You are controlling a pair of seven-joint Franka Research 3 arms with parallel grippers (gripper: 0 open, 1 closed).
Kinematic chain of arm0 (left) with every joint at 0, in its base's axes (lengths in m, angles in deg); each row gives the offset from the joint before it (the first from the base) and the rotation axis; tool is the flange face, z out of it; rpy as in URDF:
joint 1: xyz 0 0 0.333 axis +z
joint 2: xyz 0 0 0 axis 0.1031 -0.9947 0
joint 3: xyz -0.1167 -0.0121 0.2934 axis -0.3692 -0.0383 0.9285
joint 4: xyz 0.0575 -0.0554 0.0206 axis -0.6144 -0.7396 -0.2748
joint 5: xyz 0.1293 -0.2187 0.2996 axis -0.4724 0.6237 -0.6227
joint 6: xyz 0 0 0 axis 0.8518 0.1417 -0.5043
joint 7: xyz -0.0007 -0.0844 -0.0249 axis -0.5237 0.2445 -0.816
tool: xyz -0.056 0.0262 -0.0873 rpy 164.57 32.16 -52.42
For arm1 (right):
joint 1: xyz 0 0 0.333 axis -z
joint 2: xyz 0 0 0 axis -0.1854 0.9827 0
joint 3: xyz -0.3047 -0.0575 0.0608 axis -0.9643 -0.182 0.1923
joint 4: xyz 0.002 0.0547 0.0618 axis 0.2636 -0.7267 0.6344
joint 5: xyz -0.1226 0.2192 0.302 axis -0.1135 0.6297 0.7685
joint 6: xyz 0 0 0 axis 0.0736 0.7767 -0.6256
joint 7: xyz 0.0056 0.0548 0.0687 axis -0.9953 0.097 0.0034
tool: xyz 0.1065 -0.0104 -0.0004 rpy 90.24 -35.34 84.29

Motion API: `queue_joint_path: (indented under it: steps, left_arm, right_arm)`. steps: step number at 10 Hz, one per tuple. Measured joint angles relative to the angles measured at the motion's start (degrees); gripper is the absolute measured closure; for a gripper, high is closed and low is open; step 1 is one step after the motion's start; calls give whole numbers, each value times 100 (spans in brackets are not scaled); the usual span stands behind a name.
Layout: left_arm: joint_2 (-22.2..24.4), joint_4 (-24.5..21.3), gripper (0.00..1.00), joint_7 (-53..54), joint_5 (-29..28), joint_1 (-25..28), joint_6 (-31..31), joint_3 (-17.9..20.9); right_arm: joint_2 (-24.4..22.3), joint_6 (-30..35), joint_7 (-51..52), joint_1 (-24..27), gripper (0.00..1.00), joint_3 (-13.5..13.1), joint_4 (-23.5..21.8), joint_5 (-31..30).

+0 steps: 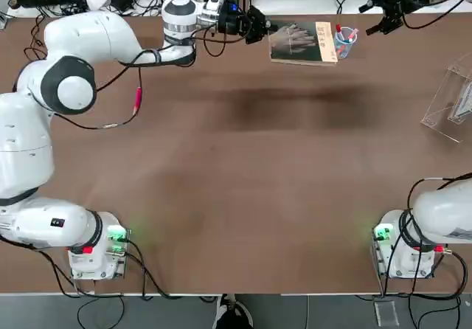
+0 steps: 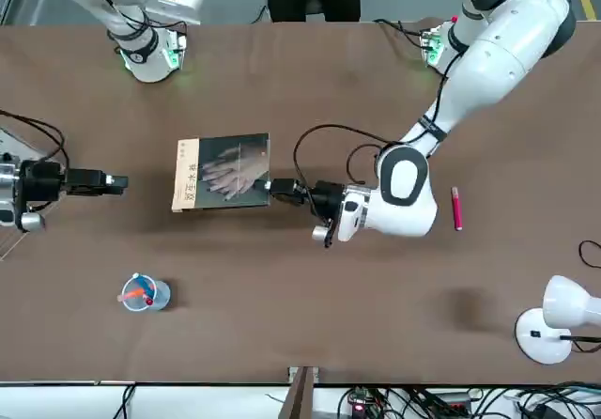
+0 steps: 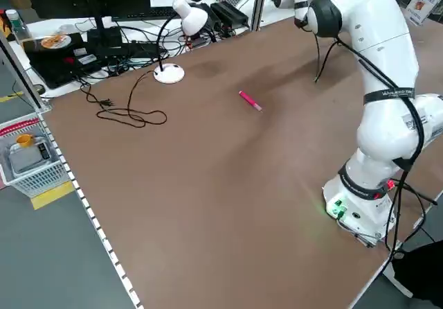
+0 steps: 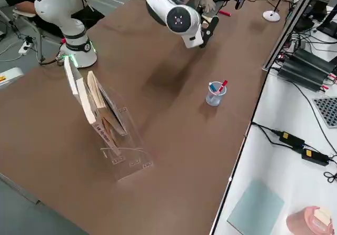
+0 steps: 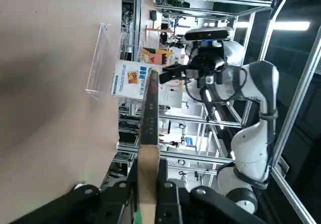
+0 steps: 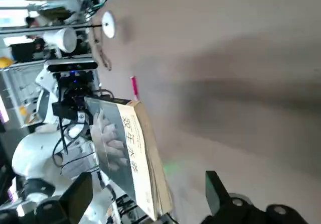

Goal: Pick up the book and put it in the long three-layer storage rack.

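Left hand [image 2: 282, 192] is clamped on one edge of the book [image 2: 223, 172], holding it flat above the worktop [image 2: 310, 325]. Thick, stiff book, not drooping. Right hand [image 2: 111, 183] gapes wide just beside the opposite tan edge, the obvious second hold.

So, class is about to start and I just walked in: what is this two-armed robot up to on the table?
The left end effector is shut on one edge of the book and holds it level above the table. The right end effector is open and faces the book's tan edge from the other side, not touching it, as if ready for a handover. The clear storage rack stands off to the robot's right with other books already in it. A small pen cup stands nearby.
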Motion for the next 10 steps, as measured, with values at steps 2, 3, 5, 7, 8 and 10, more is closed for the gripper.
queue_joint_path:
  steps: [2,3,5,7,8,10]
  left_arm:
    - [-2,1,100,65,122,-31,0,0]
    - [-6,1,100,93,164,-48,0,0]
    - [-22,1,99,116,192,-68,0,0]
    - [-30,1,99,119,192,-70,0,0]
    - [-30,1,98,119,192,-72,0,0]
    - [-31,1,98,119,192,-77,0,0]
  right_arm:
    - [131,58,336,1,0,2,-139,366]
    - [171,79,484,1,0,3,-249,557]
    - [214,224,634,22,0,3,-450,894]
    - [214,346,670,62,0,2,-588,1064]
    - [214,411,673,76,0,2,-640,1105]
    - [213,522,723,89,0,2,-714,1160]
